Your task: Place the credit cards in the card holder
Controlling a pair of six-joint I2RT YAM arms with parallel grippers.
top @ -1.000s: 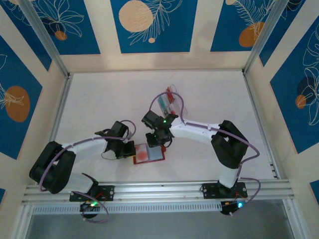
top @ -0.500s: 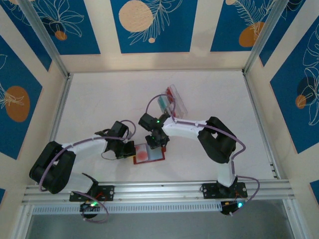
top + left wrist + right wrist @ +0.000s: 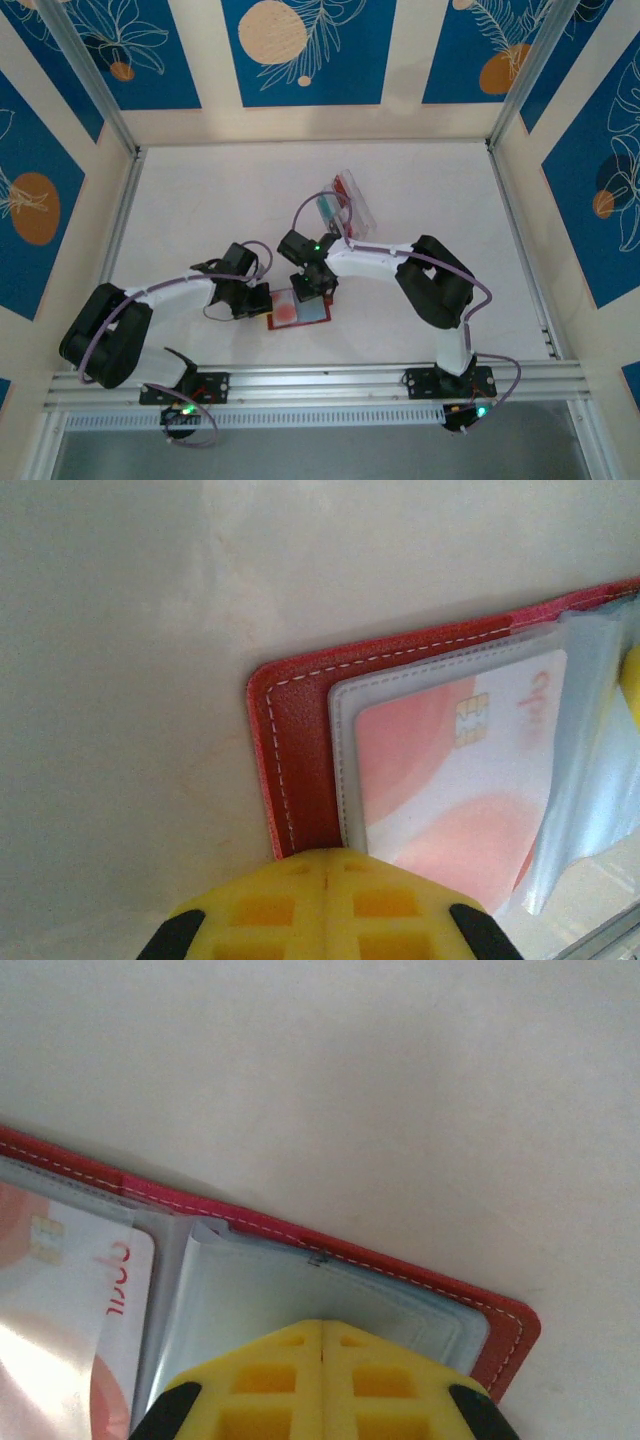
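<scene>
Since a second earlier, the right arm had folded its elbow inward and carried the right gripper (image 3: 312, 291) slightly closer to the card holder (image 3: 300, 310); the left arm had kept its place. The card holder lay open and flat on the counter (image 3: 200, 200), near the front edge and between the two grippers. A pink-and-white card (image 3: 450, 780) with a gold chip sat inside the left-hand clear pocket, and a loose clear leaf (image 3: 590, 770) curled up beside it.

The left gripper (image 3: 327, 860) rested at the holder's left edge. Its jaws were closed pad against pad over the red stitched cover, and I could not tell whether they pinched the cover. The right gripper's jaws also met with no gap, over the right-hand clear pocket (image 3: 330, 1290) just inside the red border.

Farther back, well apart from the holder, stood a clear box (image 3: 345, 205) with a teal card (image 3: 327, 207) and a red card (image 3: 345, 187) in it.
</scene>
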